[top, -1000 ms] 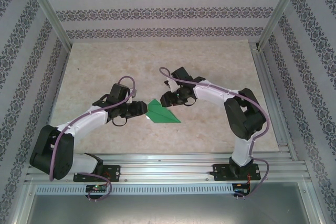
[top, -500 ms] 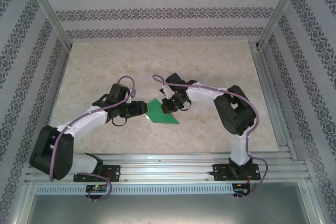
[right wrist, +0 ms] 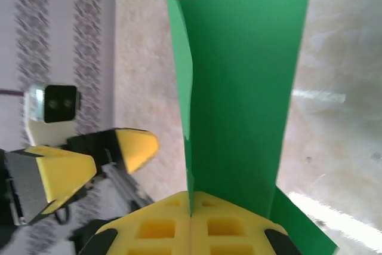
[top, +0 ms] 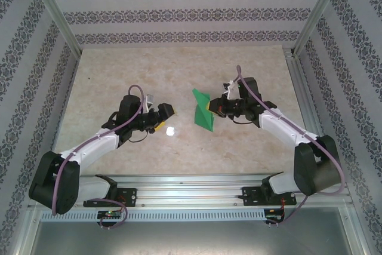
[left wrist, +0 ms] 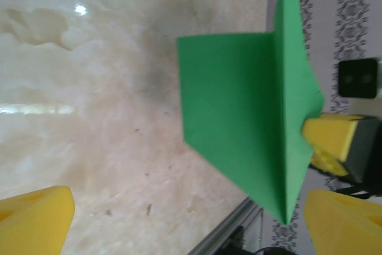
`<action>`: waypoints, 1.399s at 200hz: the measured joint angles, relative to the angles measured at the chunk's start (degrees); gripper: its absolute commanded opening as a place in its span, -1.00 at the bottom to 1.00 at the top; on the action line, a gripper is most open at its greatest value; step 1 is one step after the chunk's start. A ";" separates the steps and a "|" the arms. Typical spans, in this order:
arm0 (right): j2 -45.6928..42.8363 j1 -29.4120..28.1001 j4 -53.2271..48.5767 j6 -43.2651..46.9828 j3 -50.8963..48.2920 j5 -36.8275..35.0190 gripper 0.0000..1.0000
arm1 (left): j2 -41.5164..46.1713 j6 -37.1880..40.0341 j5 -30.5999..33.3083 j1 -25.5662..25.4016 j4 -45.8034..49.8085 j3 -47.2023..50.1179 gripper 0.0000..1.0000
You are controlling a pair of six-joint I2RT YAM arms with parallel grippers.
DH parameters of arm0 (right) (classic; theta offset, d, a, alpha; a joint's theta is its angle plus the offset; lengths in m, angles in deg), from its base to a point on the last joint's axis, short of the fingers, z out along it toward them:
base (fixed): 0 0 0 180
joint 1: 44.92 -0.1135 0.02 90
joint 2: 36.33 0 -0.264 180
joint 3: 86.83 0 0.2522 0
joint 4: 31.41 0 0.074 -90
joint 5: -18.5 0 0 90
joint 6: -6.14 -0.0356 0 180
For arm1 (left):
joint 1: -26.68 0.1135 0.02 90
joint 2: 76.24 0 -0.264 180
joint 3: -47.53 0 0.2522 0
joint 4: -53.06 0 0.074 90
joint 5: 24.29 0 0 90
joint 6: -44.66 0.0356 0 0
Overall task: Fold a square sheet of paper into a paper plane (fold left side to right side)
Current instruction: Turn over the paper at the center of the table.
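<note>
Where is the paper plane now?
Top view: the paper plane is just right of table centre, pinched by the right gripper; the open left gripper is apart on its left.

Beige marbled table [top: 179,70], one small white round speck [top: 171,131] lying left of centre

Small white speck [top: 171,131] on beige marbled table [top: 239,70]; patterned walls [top: 179,10] around
</note>
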 measured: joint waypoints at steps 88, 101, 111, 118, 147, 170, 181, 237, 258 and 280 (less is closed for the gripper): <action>-7.82 1.49 15.91 -18.60 -7.67 4.87 -0.95 | -12.24 -13.46 -1.66 -10.93 -18.36 -12.41 0.21; -8.41 1.46 17.00 -19.69 -8.07 5.22 -0.94 | -14.12 -13.94 -1.60 -11.32 -19.37 -13.92 0.13; -8.74 1.46 17.59 -20.17 -8.37 5.38 -0.94 | -15.13 -14.23 -1.46 -11.61 -19.69 -14.64 0.07; -8.98 1.38 18.03 -20.65 -8.66 5.40 -0.94 | -15.69 -14.45 -1.40 -11.82 -19.89 -14.93 0.04; -9.31 1.07 19.52 -22.58 -9.44 5.95 -0.92 | -17.75 -15.17 -1.20 -12.59 -20.26 -15.23 -0.16; -9.31 0.24 20.83 -23.63 -9.64 6.16 -0.92 | -18.25 -15.21 -1.25 -12.87 -20.39 -15.23 -0.33; -9.31 -0.15 21.42 -24.30 -9.66 6.21 -0.92 | -18.27 -15.39 -1.22 -13.00 -20.65 -15.23 -0.45; -9.84 0.07 21.18 -25.16 -9.66 6.19 -0.48 | -18.23 -14.64 -1.07 -13.09 -21.90 -15.34 -0.88; -13.88 3.08 15.96 -22.49 -9.66 5.66 -0.05 | -18.03 -13.73 -0.44 -13.09 -21.29 -15.41 -0.90; -20.28 7.04 9.73 -19.98 -9.88 3.98 0.29 | -17.77 -12.61 0.35 -13.09 -21.00 -15.58 -0.90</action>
